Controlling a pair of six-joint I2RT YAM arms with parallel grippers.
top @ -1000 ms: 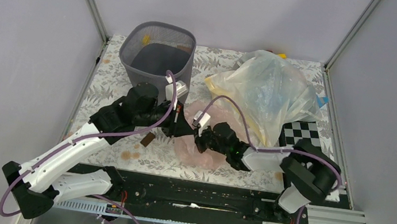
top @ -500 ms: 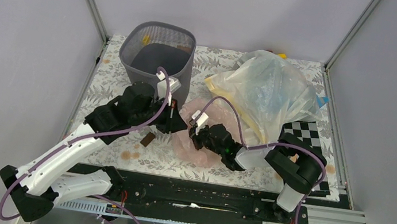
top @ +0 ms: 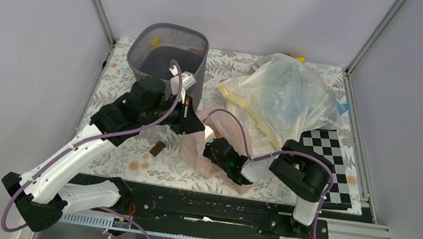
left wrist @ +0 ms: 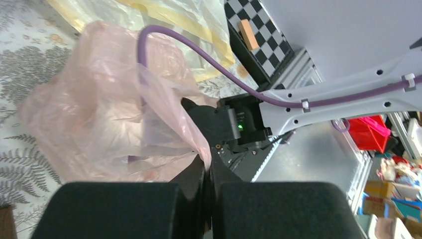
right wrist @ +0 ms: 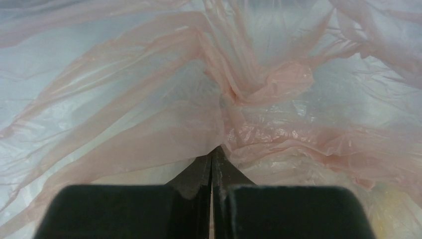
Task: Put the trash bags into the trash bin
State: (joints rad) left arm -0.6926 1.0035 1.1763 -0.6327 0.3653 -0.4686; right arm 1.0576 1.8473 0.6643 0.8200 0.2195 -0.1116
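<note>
The pale pink trash bag [top: 191, 149] lies crumpled on the table in front of the dark grey mesh trash bin [top: 167, 58], between my two arms. My left gripper [top: 197, 128] is shut on an edge of the pink film; the left wrist view shows the film pinched at the jaw tips [left wrist: 206, 167], with the rest of the bag [left wrist: 94, 124] spread below. My right gripper [top: 208, 150] is shut on another fold of the same bag, and pink film [right wrist: 249, 99] fills the right wrist view and gathers at the jaw tips [right wrist: 213, 153].
A bigger clear bag with a cream-yellow band [top: 283, 98] stands at the back right, touching the pink bag. A checkerboard plate [top: 324, 144] lies to the right. A small brown block [top: 157, 148] lies near the left arm.
My left gripper has moved back toward the bin, drawing the pink film up with it. My right gripper has moved down close to the table, and the bag is now bunched between the two.
</note>
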